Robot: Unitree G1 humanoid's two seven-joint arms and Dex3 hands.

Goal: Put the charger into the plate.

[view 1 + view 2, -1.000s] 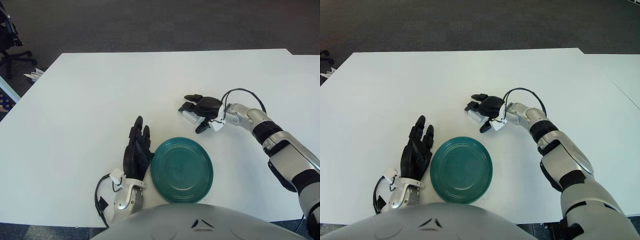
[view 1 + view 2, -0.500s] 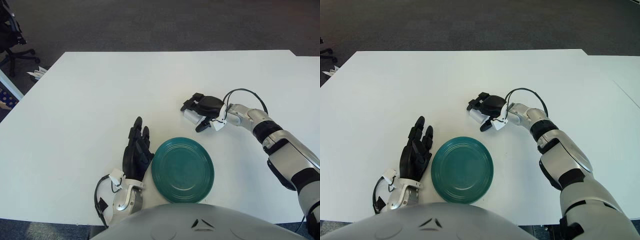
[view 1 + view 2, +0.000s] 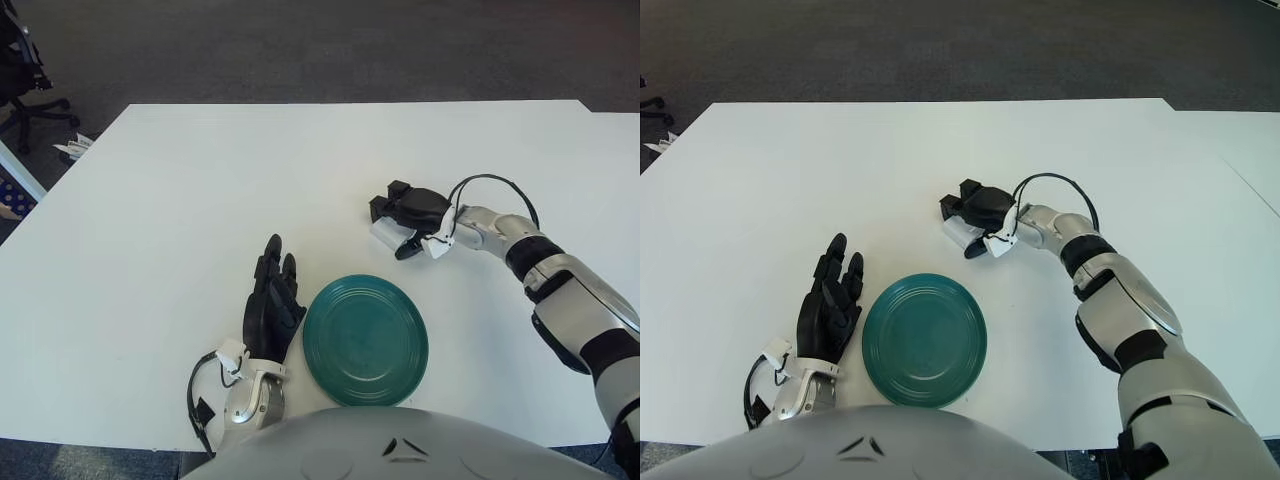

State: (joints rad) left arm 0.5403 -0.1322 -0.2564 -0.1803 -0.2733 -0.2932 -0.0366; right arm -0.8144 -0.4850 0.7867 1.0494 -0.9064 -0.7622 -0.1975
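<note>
Right hand point(image 3: 412, 212) fingers curled round small white block charger point(image 3: 386, 233), round teal plate point(image 3: 365, 339) apart near worktop's point(image 3: 180, 190) front edge, left hand point(image 3: 268, 306) open, fingers spread, beside plate.

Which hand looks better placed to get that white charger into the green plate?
The right hand. Its fingers are already curled around the charger, just beyond the plate. The left hand is held open above the table beside the plate, farther from the charger.
</note>
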